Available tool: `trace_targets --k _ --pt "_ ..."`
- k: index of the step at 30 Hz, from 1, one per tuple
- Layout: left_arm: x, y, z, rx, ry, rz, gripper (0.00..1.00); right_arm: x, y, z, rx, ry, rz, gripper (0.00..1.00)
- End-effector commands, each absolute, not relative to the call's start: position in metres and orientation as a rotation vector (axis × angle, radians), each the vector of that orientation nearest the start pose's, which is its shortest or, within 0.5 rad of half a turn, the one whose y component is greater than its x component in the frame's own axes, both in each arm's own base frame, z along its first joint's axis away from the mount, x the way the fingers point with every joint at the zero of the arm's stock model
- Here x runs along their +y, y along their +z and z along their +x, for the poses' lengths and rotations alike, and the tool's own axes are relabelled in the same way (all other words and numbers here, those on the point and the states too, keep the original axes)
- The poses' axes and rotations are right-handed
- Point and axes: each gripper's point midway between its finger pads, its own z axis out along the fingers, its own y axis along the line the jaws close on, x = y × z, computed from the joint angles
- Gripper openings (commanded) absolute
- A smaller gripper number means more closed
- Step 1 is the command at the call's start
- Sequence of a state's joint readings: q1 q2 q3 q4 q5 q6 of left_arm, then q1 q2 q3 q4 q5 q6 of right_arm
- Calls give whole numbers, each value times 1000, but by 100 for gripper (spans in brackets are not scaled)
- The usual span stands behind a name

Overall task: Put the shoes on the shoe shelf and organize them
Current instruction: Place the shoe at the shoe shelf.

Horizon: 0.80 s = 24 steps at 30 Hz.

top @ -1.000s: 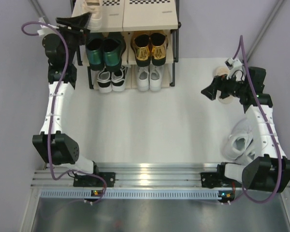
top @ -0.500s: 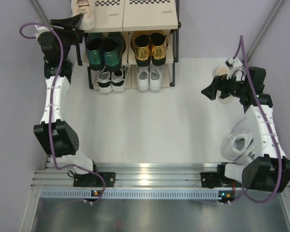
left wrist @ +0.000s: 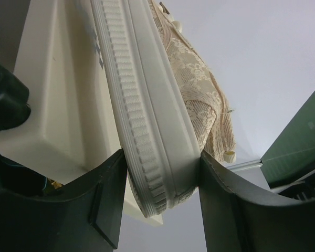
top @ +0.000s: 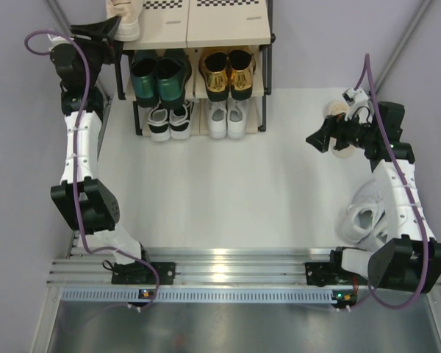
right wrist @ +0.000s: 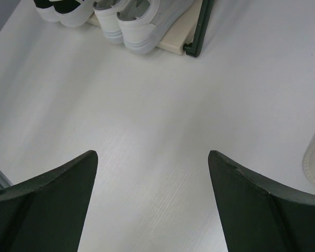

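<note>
The left gripper [left wrist: 161, 163] grips the beige sneaker [left wrist: 163, 100] (sole between its fingers) at the shoe shelf's [top: 220, 31] top-left corner; the right gripper [right wrist: 153, 157] stands wide, empty.

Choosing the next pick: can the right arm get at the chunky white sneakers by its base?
Probably, though awkwardly. The right fingers are open, and nothing rests on the chunky white sneakers. But they lie beside the arm's base, partly under its forearm, so it would have to fold back sharply.

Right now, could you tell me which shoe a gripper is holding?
The beige sneaker at the top left of the shelf, clamped in the left gripper; the others lie ungripped.
</note>
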<state>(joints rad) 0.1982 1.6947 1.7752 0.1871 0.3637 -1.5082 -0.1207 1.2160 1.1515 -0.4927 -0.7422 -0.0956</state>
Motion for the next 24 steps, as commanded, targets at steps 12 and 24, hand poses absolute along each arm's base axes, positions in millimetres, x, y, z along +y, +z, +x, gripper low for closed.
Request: trace_targets --k 12,24 --pt "-6 551 501 1108 -1423 -727 40 70 271 345 1934 605 -429 87" --pt "-4 541 488 1190 -1412 -825 82 70 269 346 1934 615 -421 87"
